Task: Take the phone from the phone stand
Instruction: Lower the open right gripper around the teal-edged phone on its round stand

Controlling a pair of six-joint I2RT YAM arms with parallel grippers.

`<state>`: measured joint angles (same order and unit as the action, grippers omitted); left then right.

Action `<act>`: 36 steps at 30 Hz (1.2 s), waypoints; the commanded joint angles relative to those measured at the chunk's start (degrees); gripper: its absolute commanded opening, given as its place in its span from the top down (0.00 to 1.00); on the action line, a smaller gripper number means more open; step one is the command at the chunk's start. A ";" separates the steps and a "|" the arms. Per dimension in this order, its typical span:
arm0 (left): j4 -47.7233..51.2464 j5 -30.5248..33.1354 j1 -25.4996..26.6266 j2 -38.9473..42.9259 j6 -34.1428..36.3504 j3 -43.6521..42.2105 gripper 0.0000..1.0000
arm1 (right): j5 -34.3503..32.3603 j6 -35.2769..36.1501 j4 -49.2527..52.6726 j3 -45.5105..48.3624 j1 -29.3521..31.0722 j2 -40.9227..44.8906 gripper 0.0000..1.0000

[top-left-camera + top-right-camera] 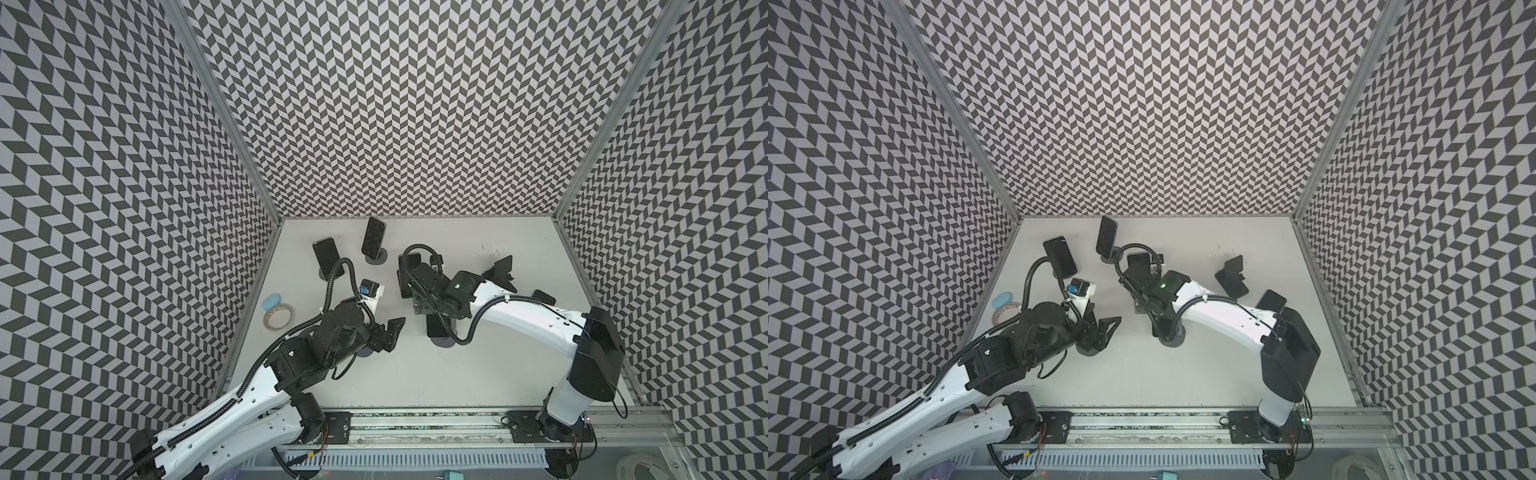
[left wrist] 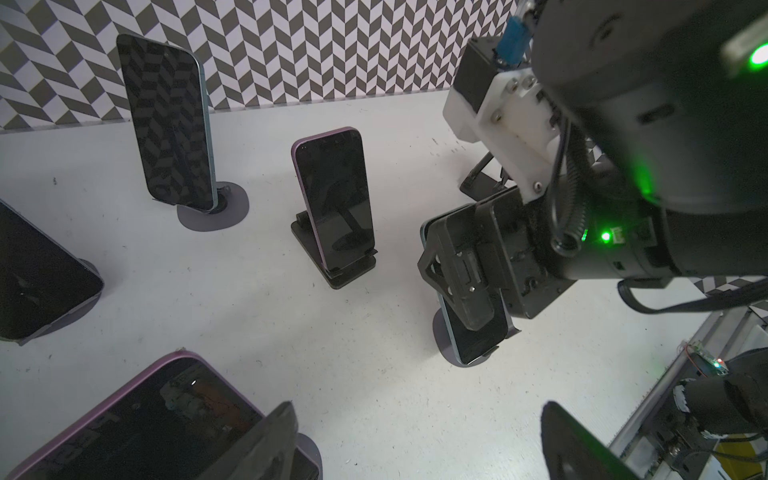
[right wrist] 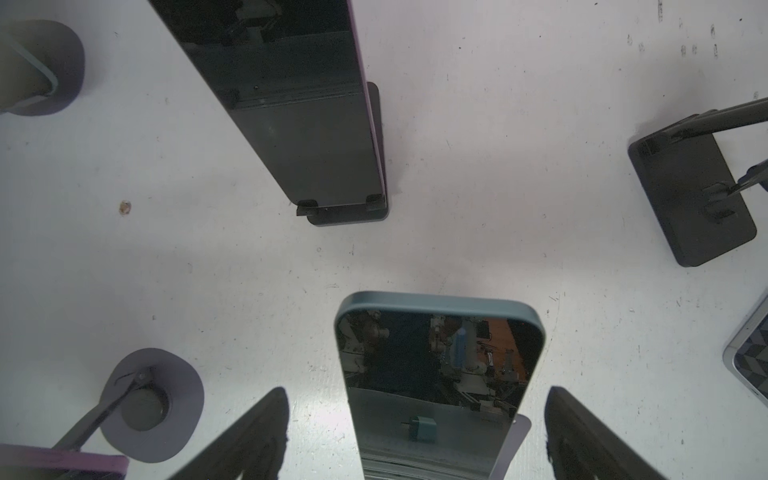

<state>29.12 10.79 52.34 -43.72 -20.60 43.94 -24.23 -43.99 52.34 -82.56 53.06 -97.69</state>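
Observation:
A blue-edged phone (image 3: 436, 365) leans upright on a round-based phone stand (image 1: 442, 341). My right gripper (image 3: 415, 436) is open and straddles the phone's top end, with bare table showing between each finger and the phone's edges. The left wrist view shows one of its fingers (image 2: 467, 286) in front of the same phone (image 2: 478, 336). My left gripper (image 1: 392, 332) hangs open over bare table to the left, empty, with a purple-edged phone (image 2: 145, 424) beside one finger.
More phones stand on stands: a purple one (image 2: 332, 199) on a black rectangular base, a blue one (image 2: 166, 120) near the back wall, another (image 1: 328, 257) at the left. An empty black stand (image 1: 500, 272), a flat phone (image 1: 544, 297) and a tape roll (image 1: 279, 318) lie around.

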 commanded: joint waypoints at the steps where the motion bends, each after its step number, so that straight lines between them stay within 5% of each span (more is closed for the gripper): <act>1: -1.44 0.82 -0.30 -0.55 -0.30 0.09 0.08 | 0.66 0.72 0.30 -0.77 -0.80 -0.48 0.06; 36: -2.66 1.17 -0.25 -1.98 -0.54 0.44 0.08 | 3.91 3.33 0.12 -3.66 -4.54 -5.33 0.11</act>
<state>27.83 10.90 52.34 -45.91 -21.04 43.94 -20.67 -40.36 52.42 -84.66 48.66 -101.86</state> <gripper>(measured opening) 0.916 0.897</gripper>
